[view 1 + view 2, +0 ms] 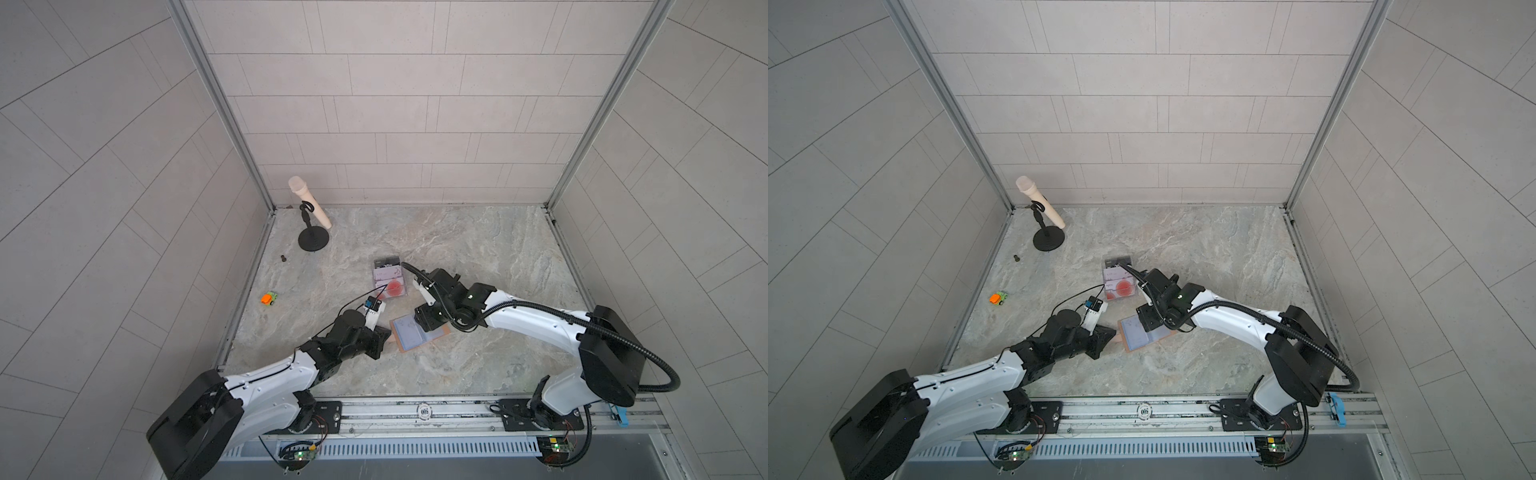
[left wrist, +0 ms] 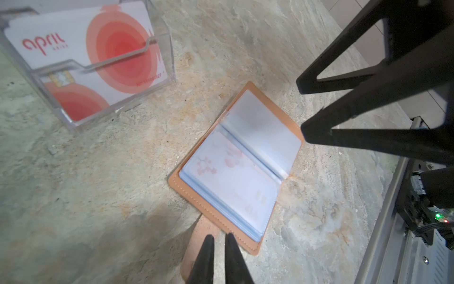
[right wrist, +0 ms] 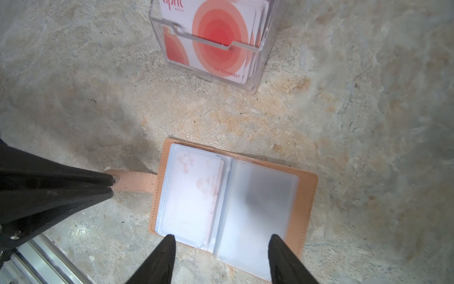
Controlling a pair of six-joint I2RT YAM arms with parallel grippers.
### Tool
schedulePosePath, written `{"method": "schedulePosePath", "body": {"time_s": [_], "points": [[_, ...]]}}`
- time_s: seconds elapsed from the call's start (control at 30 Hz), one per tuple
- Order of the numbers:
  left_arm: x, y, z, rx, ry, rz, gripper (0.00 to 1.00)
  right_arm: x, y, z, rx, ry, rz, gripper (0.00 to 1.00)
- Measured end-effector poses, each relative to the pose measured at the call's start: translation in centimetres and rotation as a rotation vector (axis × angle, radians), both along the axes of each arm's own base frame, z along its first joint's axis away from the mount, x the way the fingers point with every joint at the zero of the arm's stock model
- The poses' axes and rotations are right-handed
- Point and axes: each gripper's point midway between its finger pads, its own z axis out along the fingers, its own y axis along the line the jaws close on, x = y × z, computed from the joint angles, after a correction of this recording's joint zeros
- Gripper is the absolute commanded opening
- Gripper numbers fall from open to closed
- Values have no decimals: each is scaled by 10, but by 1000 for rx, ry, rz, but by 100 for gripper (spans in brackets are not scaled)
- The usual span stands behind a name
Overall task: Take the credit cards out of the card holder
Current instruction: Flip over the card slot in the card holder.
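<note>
The card holder is a tan leather wallet with clear sleeves, lying open on the stone table. A white credit card with pink blossoms sits in one sleeve; the facing sleeve looks empty. My left gripper is shut on the holder's tan strap, with the tab pinched at its fingertips. My right gripper hangs open over the holder's near edge, one fingertip above each page, and nothing is held. Both grippers meet at the holder in both top views.
A clear acrylic box just behind the holder holds several cards with red circles. Further left are a microphone on a black stand, an orange toy car and a small dark bolt. Walls enclose three sides.
</note>
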Motion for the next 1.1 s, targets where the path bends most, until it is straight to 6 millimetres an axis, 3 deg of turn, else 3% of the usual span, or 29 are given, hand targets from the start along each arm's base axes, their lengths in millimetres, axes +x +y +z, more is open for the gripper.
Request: {"method": "schedulePosePath", "body": {"time_s": [0.27,0.5,0.83,1.1], "points": [[-10,-2,-19,20,58,-11,11,0,18,-9,-16,19,8,59],[-9,8,-33,38,91,63,9,1,25,-16,-35,22,-1,59],[0,12,-36,23,95,143,9,0,32,-28,-39,35,-21,55],[4,6,-38,-12,106,153,9,-6,38,-32,-73,13,-12,61]]}}
